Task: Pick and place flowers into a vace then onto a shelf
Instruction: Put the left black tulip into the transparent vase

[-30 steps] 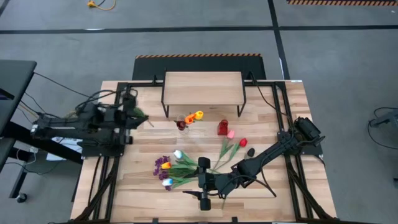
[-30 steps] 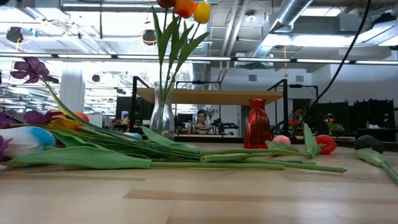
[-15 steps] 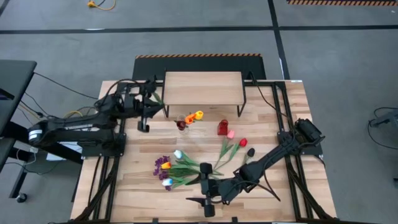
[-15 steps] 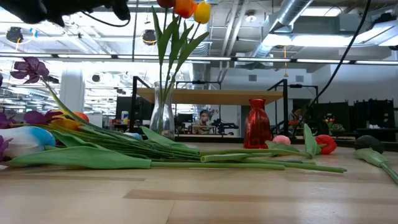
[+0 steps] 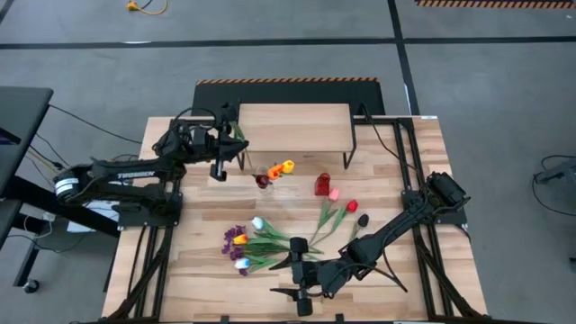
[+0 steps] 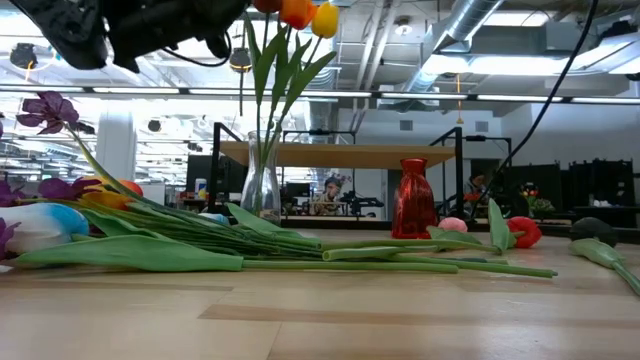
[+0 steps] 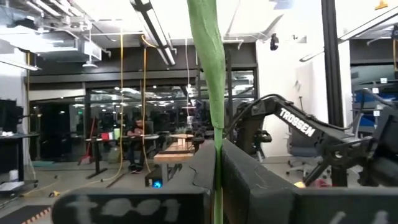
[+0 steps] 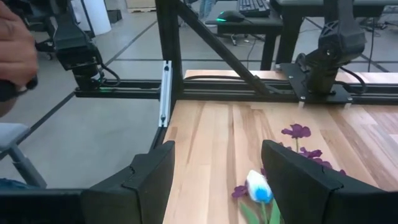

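Two vases stood near the middle of the table [image 5: 207, 270]: a clear vase [image 6: 260, 186] with three tulips [image 5: 274, 171] in it and a red vase [image 5: 322, 184], both in front of the shelf [image 5: 293, 126] at the back edge. More flowers [image 5: 256, 243] lay toward the front edge, too tangled to count. The left gripper [image 5: 221, 155], beside the shelf's left end, was clamped on a green stem [image 7: 211, 93] whose head was cut off from view. The right gripper [image 5: 297, 279] hung spread and empty by the front edge.

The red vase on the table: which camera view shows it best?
The low view shows it best: the red vase stands upright in full side profile, in front of the shelf. The high view shows only its top as a small red spot. Neither wrist view shows it.
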Controlling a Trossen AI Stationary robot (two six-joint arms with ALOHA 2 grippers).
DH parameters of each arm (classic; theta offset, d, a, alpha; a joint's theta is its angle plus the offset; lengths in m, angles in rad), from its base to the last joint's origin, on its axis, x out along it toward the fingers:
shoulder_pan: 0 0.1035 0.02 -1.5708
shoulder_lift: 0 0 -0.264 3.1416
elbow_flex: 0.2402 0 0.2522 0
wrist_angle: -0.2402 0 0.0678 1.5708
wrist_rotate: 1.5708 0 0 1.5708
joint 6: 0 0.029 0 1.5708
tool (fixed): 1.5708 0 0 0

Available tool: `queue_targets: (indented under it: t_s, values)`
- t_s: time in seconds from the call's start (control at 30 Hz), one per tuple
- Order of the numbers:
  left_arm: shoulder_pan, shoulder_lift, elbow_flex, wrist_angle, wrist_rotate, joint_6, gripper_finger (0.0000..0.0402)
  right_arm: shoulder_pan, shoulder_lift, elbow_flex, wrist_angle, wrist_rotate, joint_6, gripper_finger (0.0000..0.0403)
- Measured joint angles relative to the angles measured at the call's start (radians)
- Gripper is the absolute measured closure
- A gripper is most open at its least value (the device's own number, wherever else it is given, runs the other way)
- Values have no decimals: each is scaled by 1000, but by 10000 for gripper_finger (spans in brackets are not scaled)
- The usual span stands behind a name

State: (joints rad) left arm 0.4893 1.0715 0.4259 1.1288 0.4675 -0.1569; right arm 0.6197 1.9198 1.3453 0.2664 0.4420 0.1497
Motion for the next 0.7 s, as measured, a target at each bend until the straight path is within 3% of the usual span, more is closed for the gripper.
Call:
queue_targets:
  t_s: [0.37, 0.7]
  values:
    - [46, 160, 0, 232, 71, -110, 401, 18, 0, 0, 3, 1, 27, 172]
    - [45, 241, 0, 285, 86, -131, 401, 23, 0, 0, 3, 2, 43, 172]
